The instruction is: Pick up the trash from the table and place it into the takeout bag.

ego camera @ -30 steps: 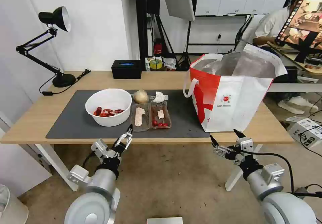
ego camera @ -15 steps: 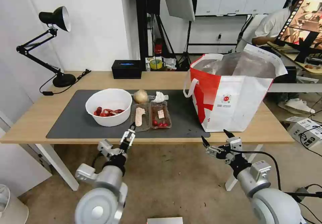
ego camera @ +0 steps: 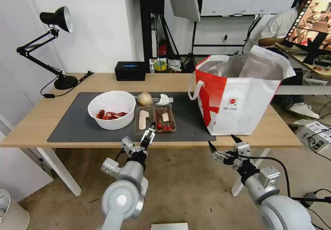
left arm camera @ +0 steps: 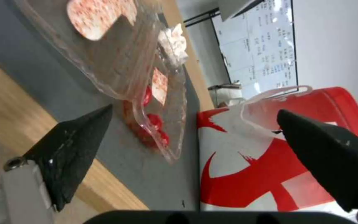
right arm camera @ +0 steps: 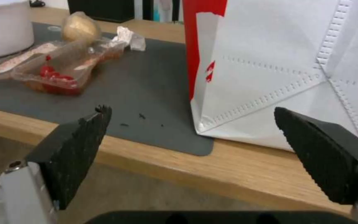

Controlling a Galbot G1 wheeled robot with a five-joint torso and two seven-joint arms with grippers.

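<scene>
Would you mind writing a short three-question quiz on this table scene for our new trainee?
1. True or false: the left gripper already holds the clear hinged tray.
2. Which item lies nearest the takeout bag: A white bowl, B crumpled tissue, C onion-like ball?
3. Fill in: the right gripper's jaws are ____.

Key: 1 false, its jaws are open at the tray's near edge; 2 B; 3 open.

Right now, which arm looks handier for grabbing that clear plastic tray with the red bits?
Left. The left gripper hangs open at the clear plastic hinged tray's near edge; the right gripper waits open by the red-and-white takeout bag.
</scene>
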